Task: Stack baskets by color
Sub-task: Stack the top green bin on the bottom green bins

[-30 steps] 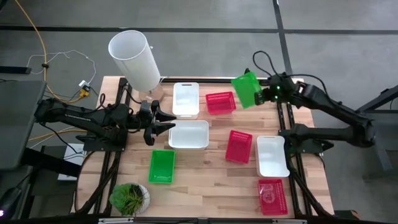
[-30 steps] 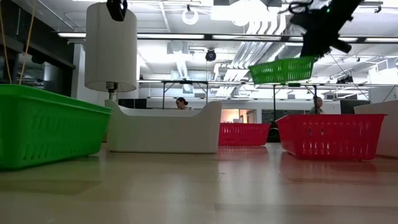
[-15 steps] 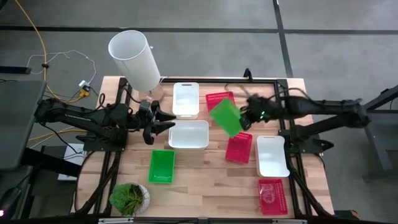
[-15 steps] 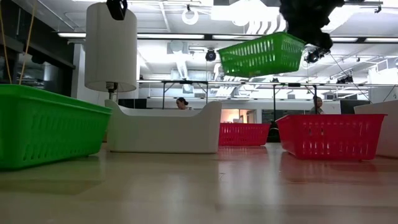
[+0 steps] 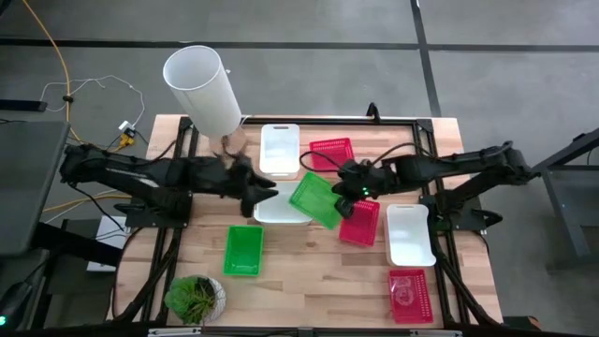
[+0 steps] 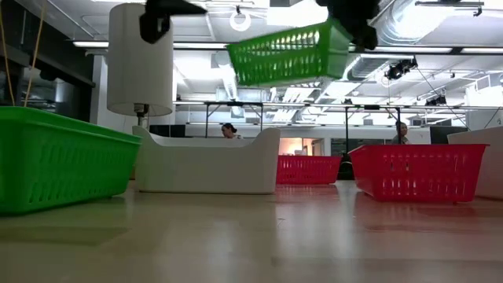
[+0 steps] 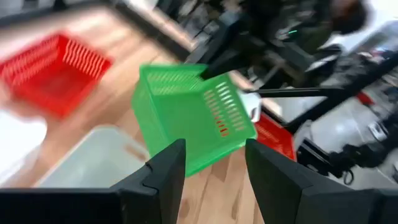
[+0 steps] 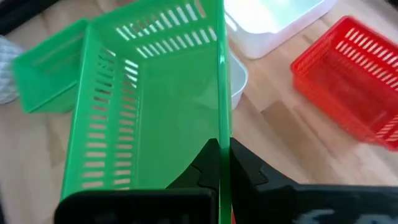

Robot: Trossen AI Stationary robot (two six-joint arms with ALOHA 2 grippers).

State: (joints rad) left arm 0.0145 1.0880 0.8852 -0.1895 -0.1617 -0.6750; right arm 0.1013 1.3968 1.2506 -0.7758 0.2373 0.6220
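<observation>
Left wrist view is motion-blurred, so slot detail and the objects behind the carried green basket [image 7: 189,121] are hard to make out; in the low view both arms are cut off at the top edge, and only part of the left gripper [image 6: 161,14] shows beside the white cylinder lamp [image 6: 140,59]. In the high view the right gripper [image 5: 348,190] is mostly masked by the arm and the basket it carries, and that basket covers the near corner of the middle white basket [image 5: 276,208]. Right gripper [image 8: 219,165] is clamped on the rim of one long wall of the green basket [image 8: 155,93], fingers pinched together with the thin wall between them; the basket extends forward from the fingers. The basket hangs in the air over the table's [image 5: 309,281] middle, above the gap between the middle white basket and a red basket [image 5: 360,223]. Its long axis runs diagonally in the high view, and in the low view it is tilted, the left end lower than the gripped end, opening upward. Left gripper [image 5: 255,190] hovers just beside the basket's far end, fingers [image 7: 163,174] spread apart and empty, pointing at it. A second green basket [image 5: 243,250] rests flat on the table near the potted plant [image 5: 195,298].
</observation>
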